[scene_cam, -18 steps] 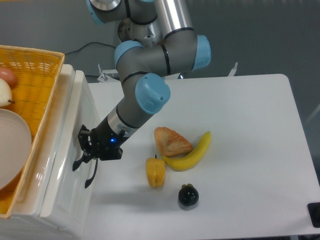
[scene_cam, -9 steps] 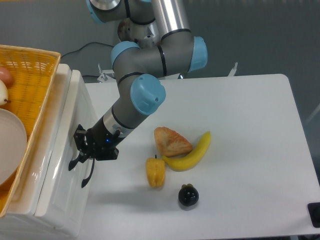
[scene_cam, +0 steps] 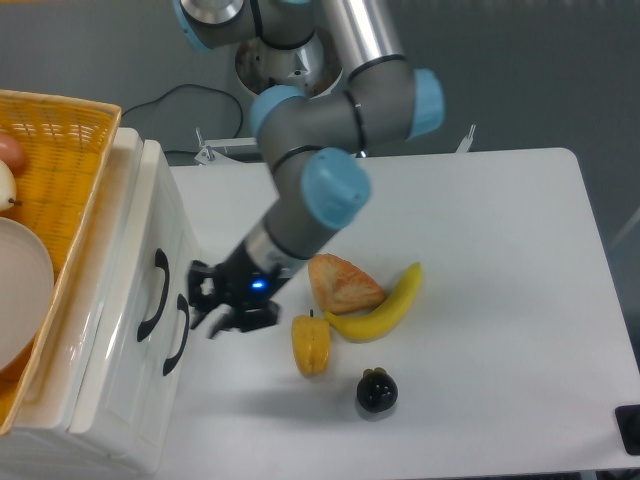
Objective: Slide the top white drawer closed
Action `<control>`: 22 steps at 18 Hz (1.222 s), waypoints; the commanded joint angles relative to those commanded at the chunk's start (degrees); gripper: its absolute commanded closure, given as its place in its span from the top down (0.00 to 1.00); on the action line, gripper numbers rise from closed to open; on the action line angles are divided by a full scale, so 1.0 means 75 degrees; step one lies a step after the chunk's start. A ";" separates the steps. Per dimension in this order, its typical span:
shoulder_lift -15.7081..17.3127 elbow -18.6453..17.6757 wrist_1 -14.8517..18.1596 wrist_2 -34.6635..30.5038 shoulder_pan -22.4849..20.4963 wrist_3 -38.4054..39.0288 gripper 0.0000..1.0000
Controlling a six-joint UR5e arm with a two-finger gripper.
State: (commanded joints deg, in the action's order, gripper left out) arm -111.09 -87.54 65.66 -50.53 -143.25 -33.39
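The top white drawer is at the left, its glossy front panel in line with the lower drawer front. Its black curved handle sits just above and left of the lower handle. My gripper hovers over the table a short way right of both handles and touches neither. It is open and holds nothing. The image of the fingers is a little blurred.
A yellow wicker basket with a white plate and fruit rests on the cabinet. A yellow pepper, a pastry, a banana and a dark round fruit lie on the table beside my arm.
The whole cabinet slid slightly left. My gripper then pulled back to the right, off the handles, and the arm swung right with it.
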 joint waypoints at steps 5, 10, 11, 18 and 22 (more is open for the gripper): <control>-0.0047 0.0141 0.0000 -0.2025 -0.0411 -0.0773 1.00; -0.0070 0.0141 0.0000 -0.2635 -0.1359 -0.3439 1.00; -0.0082 0.0141 0.0000 -0.2893 -0.1535 -0.4073 1.00; -0.0374 0.0141 -0.0047 -0.3398 -0.2883 -0.7121 1.00; -0.0866 0.0398 -0.0059 -0.4194 -0.3247 -0.7827 1.00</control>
State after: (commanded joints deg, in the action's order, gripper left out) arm -117.59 -84.56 65.21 -81.98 -167.60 -92.10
